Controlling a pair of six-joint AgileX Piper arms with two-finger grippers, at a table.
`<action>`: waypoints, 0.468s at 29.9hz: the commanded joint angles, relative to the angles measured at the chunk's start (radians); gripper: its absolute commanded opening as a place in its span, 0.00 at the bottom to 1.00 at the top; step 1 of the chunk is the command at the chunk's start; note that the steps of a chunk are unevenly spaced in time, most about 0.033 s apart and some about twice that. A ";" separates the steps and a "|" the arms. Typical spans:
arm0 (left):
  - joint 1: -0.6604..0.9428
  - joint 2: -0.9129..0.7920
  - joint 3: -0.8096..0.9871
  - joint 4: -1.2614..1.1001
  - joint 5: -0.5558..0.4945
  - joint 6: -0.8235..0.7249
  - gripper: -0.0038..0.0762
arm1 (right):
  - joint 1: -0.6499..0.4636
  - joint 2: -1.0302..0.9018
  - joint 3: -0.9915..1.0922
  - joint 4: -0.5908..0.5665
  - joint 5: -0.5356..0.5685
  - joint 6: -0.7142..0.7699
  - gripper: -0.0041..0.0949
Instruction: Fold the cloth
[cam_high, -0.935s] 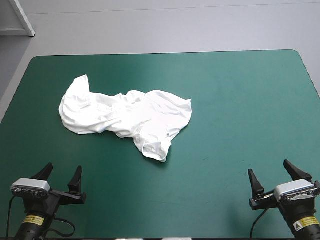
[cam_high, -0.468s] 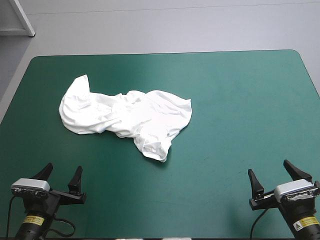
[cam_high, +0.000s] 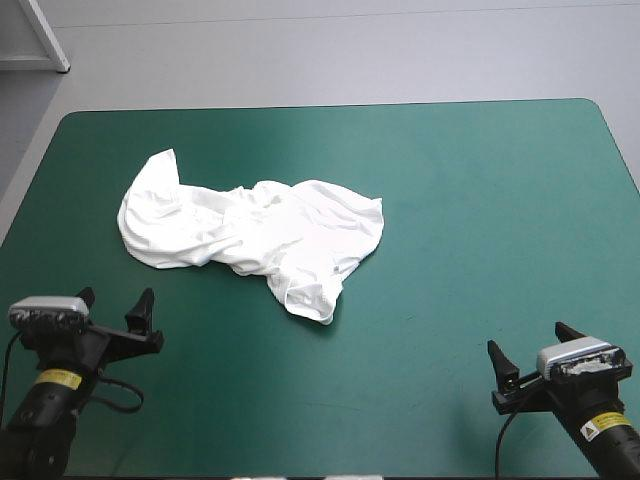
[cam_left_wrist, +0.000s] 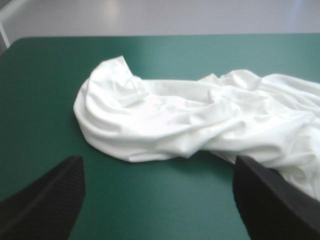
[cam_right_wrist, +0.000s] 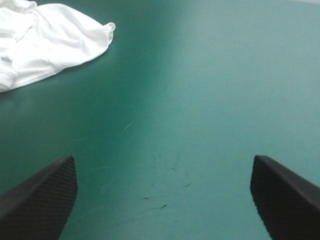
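- Left gripper (cam_high: 114, 303): fingers spread, empty, at the front-left of the cover (cam_high: 480, 200), near the T-shirt (cam_high: 250, 235).
- Right gripper (cam_high: 530, 345): fingers spread, empty, front-right, well apart from the T-shirt.
- T-shirt: crumpled heap, left of centre.

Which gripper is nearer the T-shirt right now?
Left. The left gripper, open, sits just short of the T-shirt, at its near left side; the right gripper, also open, is far off toward the near right.
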 joint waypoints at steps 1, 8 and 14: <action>0.001 0.248 -0.112 0.052 -0.122 -0.051 0.79 | 0.003 0.118 -0.125 0.049 -0.048 0.018 0.94; 0.014 0.725 -0.405 0.022 -0.212 -0.157 0.79 | 0.003 0.336 -0.377 0.030 0.188 0.080 0.94; 0.108 1.052 -0.703 0.022 -0.092 -0.160 0.79 | 0.003 0.409 -0.439 0.037 0.219 0.074 0.94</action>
